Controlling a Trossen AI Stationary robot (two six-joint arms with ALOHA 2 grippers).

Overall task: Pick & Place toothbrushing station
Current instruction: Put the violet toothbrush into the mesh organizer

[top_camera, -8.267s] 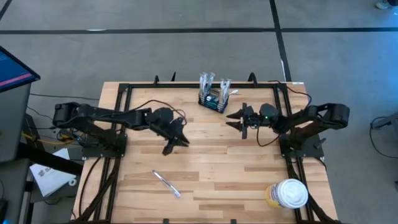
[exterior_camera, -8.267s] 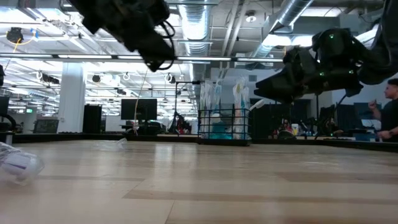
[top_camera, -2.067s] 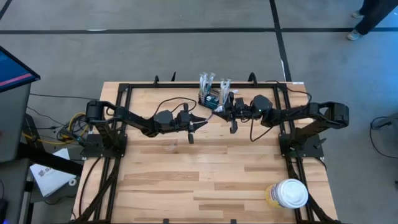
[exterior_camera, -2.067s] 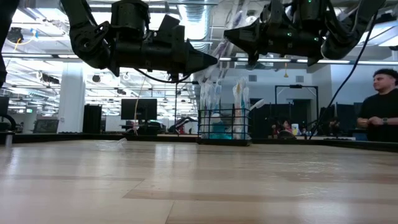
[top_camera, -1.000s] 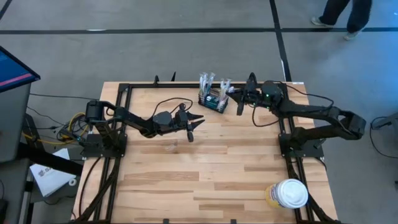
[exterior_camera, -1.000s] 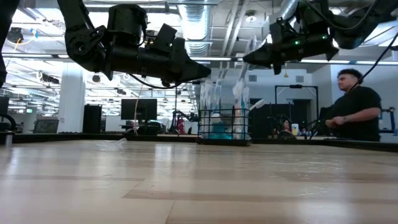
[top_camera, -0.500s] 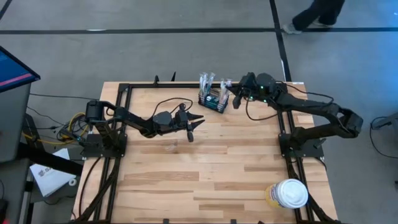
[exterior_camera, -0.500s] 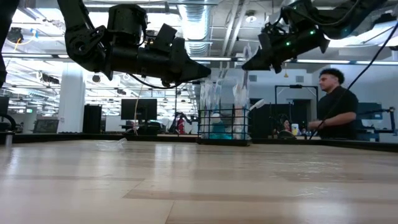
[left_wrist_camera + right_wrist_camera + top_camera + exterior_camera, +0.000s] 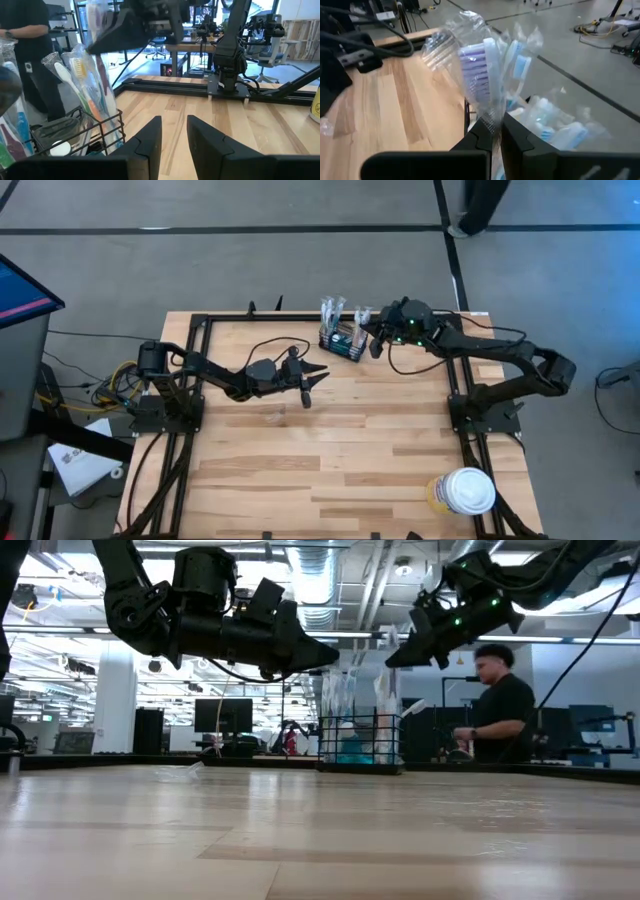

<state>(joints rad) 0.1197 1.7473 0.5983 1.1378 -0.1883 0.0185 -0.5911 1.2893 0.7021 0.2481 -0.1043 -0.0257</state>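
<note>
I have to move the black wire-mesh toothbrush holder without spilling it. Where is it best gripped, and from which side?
Probably on a top rim wire of the toothbrushing station, coming from above with one finger inside and one outside. The holder stands upright with wrapped toothbrushes sticking out of its open top, so choose a stretch of rim clear of them, as the right gripper nearest it could.

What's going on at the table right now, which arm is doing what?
The right gripper is above the black wire-mesh toothbrushing station at the table's far edge, shut on a plastic-wrapped toothbrush that stands among others in the holder. The left gripper hovers open near the table's middle, just short of the station. A white-lidded tub sits at the near right corner.
</note>
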